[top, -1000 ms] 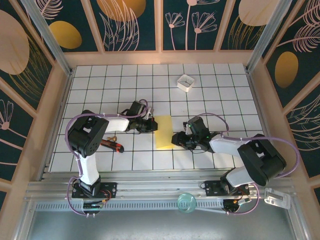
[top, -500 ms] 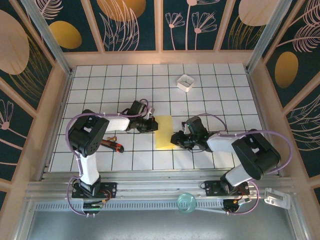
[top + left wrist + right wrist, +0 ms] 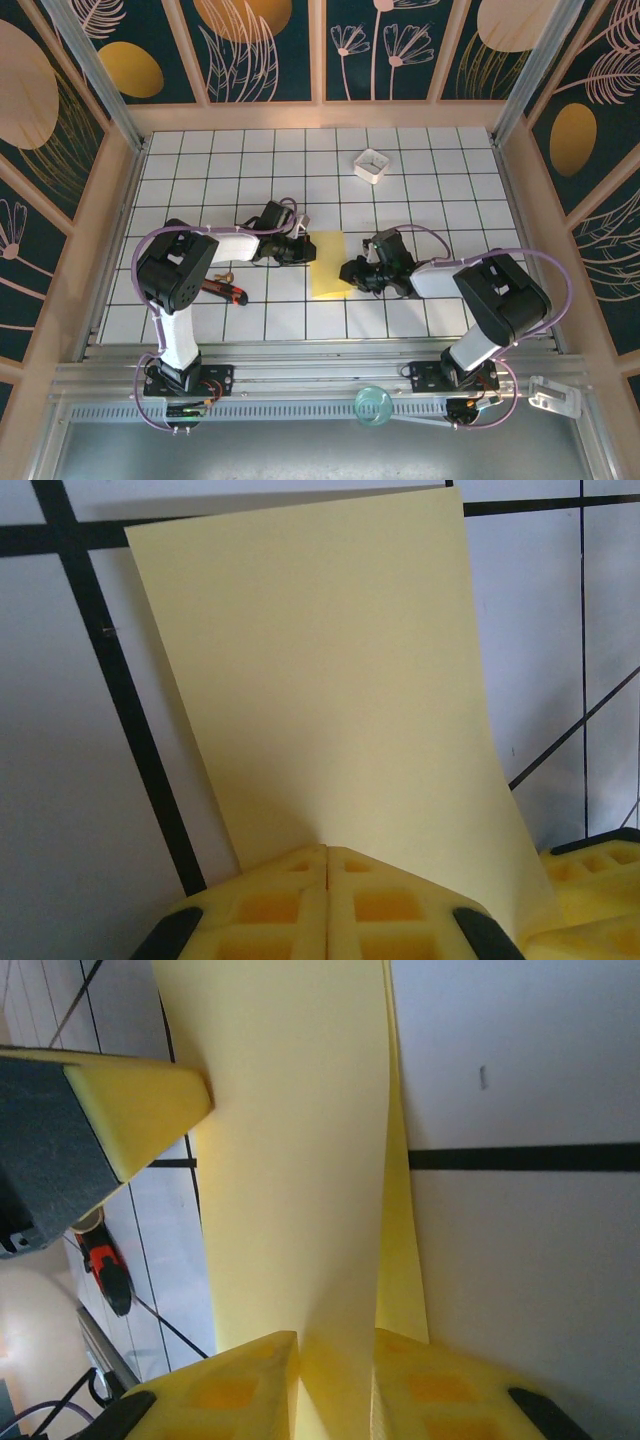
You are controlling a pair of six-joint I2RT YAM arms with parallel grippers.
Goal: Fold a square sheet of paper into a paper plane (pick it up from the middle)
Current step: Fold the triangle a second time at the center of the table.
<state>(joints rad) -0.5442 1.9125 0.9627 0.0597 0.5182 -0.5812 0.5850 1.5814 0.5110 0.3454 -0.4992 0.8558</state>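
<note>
The square sheet of paper (image 3: 328, 265) lies folded in half as a yellow rectangle, one tile wide and two long, in the middle of the table. It has no pointed tip. My left gripper (image 3: 301, 250) is shut, and its tips (image 3: 328, 848) rest on the sheet's (image 3: 320, 680) left edge. One of its yellow fingers (image 3: 140, 1110) touches that edge in the right wrist view. My right gripper (image 3: 352, 272) is at the sheet's right edge. A raised layer of the paper (image 3: 300, 1160) runs between the fingers of the right gripper (image 3: 335, 1338), which are closing on it.
A small white square box (image 3: 372, 165) sits at the back of the tiled table (image 3: 200, 170). A red and black tool (image 3: 225, 292) lies left of the paper, near the left arm. A round glass disc (image 3: 373, 403) rests on the front rail. Wooden walls enclose the table.
My right gripper is closing on the sheet's right edge, and its arm has swung a little left. The left gripper and the paper have stayed put.
</note>
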